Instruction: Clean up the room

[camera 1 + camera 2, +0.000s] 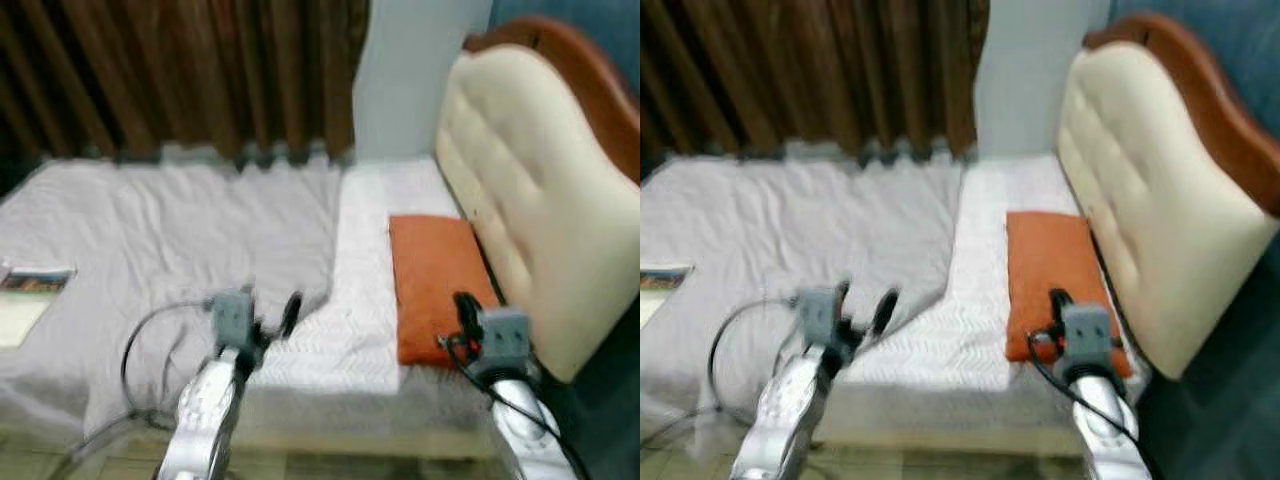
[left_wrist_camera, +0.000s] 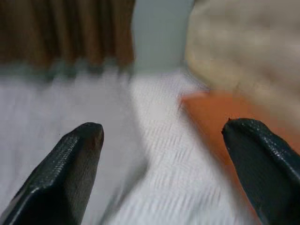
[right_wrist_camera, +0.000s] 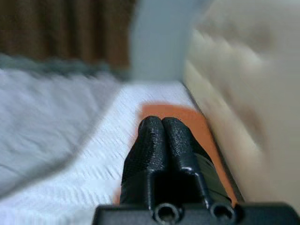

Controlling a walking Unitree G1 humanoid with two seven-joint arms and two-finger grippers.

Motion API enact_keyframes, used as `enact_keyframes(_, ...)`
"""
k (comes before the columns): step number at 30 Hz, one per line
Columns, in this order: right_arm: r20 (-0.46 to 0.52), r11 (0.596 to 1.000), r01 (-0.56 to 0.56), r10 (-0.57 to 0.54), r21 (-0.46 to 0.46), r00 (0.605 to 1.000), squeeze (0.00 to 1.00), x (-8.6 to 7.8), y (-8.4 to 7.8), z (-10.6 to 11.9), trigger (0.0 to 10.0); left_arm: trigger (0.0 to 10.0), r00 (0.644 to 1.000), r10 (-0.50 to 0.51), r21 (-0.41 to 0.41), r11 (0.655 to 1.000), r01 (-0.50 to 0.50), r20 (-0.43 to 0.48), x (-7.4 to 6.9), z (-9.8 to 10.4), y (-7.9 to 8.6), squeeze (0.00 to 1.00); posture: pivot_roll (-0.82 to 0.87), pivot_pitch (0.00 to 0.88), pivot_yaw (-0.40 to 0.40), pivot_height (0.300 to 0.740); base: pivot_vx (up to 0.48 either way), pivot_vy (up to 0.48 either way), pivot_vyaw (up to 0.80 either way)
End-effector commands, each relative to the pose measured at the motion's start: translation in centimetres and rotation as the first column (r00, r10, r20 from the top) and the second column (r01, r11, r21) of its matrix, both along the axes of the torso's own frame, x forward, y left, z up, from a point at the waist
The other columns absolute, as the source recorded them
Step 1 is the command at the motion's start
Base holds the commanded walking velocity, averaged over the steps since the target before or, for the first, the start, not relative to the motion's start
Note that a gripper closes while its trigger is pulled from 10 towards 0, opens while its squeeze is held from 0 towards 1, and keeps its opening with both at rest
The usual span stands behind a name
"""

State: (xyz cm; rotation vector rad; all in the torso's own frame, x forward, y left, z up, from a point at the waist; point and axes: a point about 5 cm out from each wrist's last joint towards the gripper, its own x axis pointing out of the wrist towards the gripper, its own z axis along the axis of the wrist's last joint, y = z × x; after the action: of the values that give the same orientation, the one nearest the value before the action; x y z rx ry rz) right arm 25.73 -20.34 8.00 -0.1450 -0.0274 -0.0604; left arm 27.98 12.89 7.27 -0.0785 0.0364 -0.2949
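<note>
- Your left pincer (image 1: 268, 318) hovers spread wide over the turned-back edge of the grey blanket (image 1: 170, 240), likely ready to grip it.
- Your right pincer (image 3: 162, 140) is pressed closed and empty, just above the orange pillow (image 1: 435, 270) by the cream headboard (image 1: 530, 190).
- A book (image 1: 35, 282) lies on the bed's far left.
- No containers here.

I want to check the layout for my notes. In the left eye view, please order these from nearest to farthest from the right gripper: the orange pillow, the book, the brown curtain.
1. Orange pillow: right under the right gripper, beside the headboard.
2. Brown curtain: behind the bed, along the far wall.
3. Book: at the bed's far left edge, across the grey blanket.

Curtain and book are not far apart in rank; the curtain's near end seems closer.
</note>
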Motion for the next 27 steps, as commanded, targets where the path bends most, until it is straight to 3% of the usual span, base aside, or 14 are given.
enact_keyframes(1, 0.022, 1.0, 0.012, -0.012, 0.002, 1.0, 0.0, -0.2, -0.3, 0.6, 10.0, 10.0, 0.997, -0.031, 0.012, 0.999, 0.031, 0.07, 0.4, 1.6, -0.4, 0.0, -0.07, 0.055, 0.028, 0.74, 0.424, 0.0, 0.0)
enact_keyframes(5, -0.002, 1.0, 0.005, -0.005, -0.005, 1.0, 0.0, -0.2, -0.5, 0.1, 10.0, 10.0, 0.997, -0.043, 0.032, 0.999, 0.041, 0.066, 0.9, 1.5, -1.1, 0.0, -0.07, 0.048, 0.025, 0.74, 0.444, 0.0, 0.0)
enact_keyframes(8, -0.008, 1.0, -0.027, 0.027, -0.012, 1.0, 0.0, 0.7, 0.2, 0.2, 10.0, 10.0, 0.999, -0.026, 0.099, 0.995, 0.022, 0.045, 1.2, 1.2, -1.4, 0.0, -0.07, 0.041, 0.022, 0.74, 0.29, 0.0, 0.0)
enact_keyframes(12, -0.011, 0.998, -0.068, 0.068, -0.006, 0.998, 0.0, 1.7, 1.0, 0.4, 10.0, 10.0, 0.999, 0.037, 0.042, 0.998, -0.039, 0.036, 1.6, 1.3, -0.8, 0.0, -0.07, 0.031, 0.027, 0.74, 0.0, 0.0, 0.0)
enact_keyframes(20, -0.017, 0.995, -0.099, 0.099, 0.005, 0.995, 0.0, 2.3, 1.7, 0.3, 10.0, 10.0, 0.996, 0.084, 0.074, 0.994, -0.086, 0.022, 2.4, 1.1, -0.1, 0.0, -0.07, 0.024, 0.026, 0.74, 0.194, -0.407, 0.0)
enact_keyframes(24, -0.02, 0.994, -0.11, 0.11, 0.0, 0.994, 0.0, 2.2, 1.7, 0.1, 10.0, 10.0, 0.996, 0.084, 0.072, 0.994, -0.086, 0.03, 2.0, 0.8, 0.3, 0.0, -0.07, 0.02, 0.025, 0.74, 0.268, -0.395, 0.0)
enact_keyframes(25, -0.029, 0.995, -0.101, 0.101, 0.003, 0.994, 0.0, 1.7, 1.3, -0.1, 10.0, 10.0, 0.997, 0.061, 0.089, 0.994, -0.065, 0.038, 1.0, 0.2, 0.8, 0.0, -0.08, 0.021, 0.019, 0.74, 0.274, -0.394, 0.0)
enact_keyframes(27, -0.035, 0.995, -0.097, 0.097, 0.005, 0.995, 0.0, 1.5, 1.1, -0.2, 10.0, 10.0, 0.998, 0.056, 0.095, 0.994, -0.06, 0.04, 0.6, 0.0, 1.0, 0.0, -0.08, 0.025, 0.016, 0.74, 0.274, -0.39, 0.0)
